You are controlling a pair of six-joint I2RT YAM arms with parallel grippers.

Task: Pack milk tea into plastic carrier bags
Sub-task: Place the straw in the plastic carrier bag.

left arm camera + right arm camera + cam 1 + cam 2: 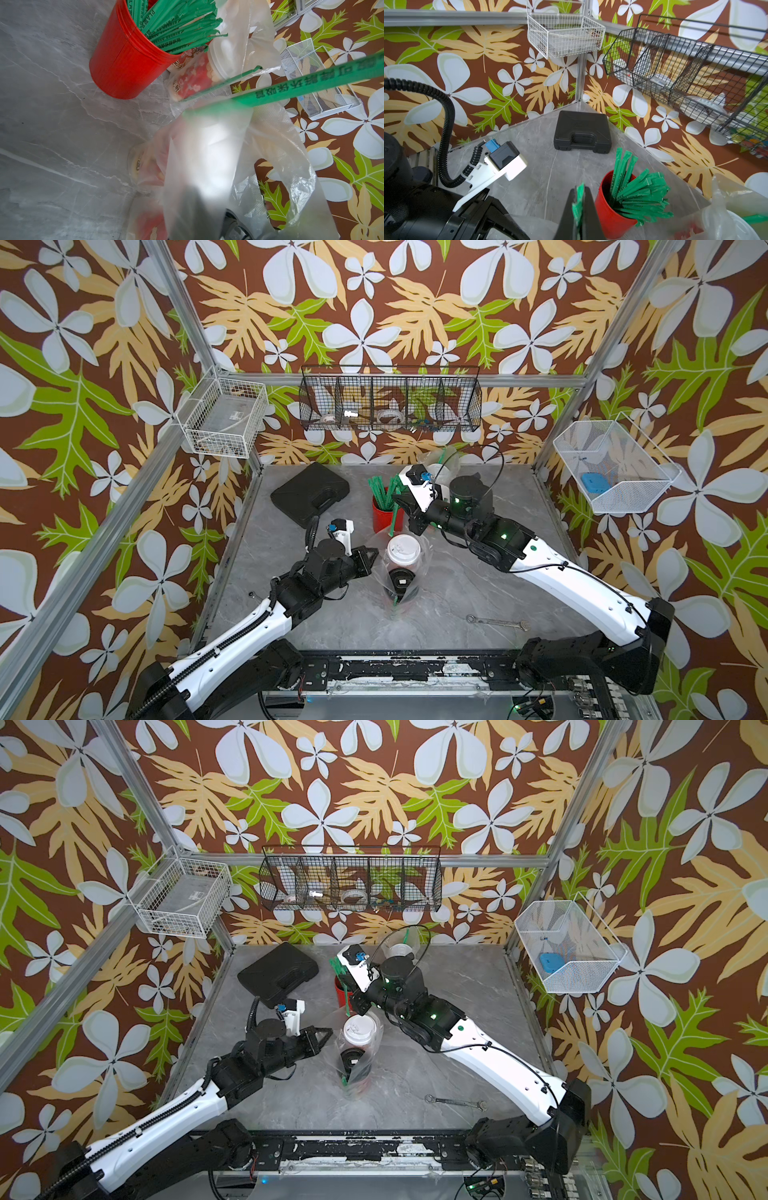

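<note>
In both top views a clear plastic carrier bag (409, 572) (365, 1069) stands mid-table with two milk tea cups in it, one with a white lid (402, 549) (359, 1029) and one with a black lid (401, 578) (353, 1058). My left gripper (374, 552) (193, 207) is shut on this bag's left edge, and the film drapes over its jaws in the left wrist view. My right gripper (397, 499) (578, 207) is shut on a green straw (393, 524) (311, 83) above the bag. A second bag (446, 460) (249, 41) at the back holds a red cup (193, 81).
A red pot of green straws (384, 514) (612, 214) stands just behind the centre bag. A black case (309, 491) (582, 133) lies at the back left. A wrench (496, 622) lies at the front right. Wire baskets (390, 400) hang on the walls.
</note>
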